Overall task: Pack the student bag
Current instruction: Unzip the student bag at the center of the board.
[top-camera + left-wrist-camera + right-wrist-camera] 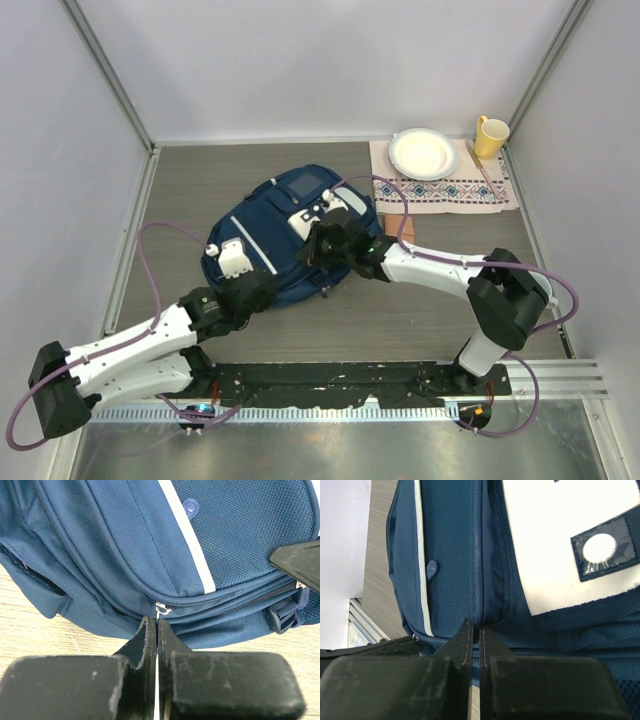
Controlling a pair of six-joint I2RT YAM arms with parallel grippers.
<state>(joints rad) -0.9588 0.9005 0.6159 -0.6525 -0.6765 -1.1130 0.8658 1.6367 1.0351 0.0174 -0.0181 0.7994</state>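
Observation:
The student bag (285,225), navy with pale stripes, lies flat mid-table. My left gripper (247,287) is at its near left edge. In the left wrist view its jaws are shut (157,623), and the silver zipper pull (161,611) runs down into the tips. My right gripper (318,246) reaches onto the bag's top from the right. Its jaws (476,626) are shut on a raised fabric seam of the bag (455,555), beside the white patch (560,540). The right finger's black edge (300,562) shows in the left wrist view.
A patterned cloth (450,188) lies at the back right with a white plate (424,153) on it and a yellow mug (490,136) beside it. A small brown block (400,230) sits just right of the bag. Enclosure walls stand on three sides.

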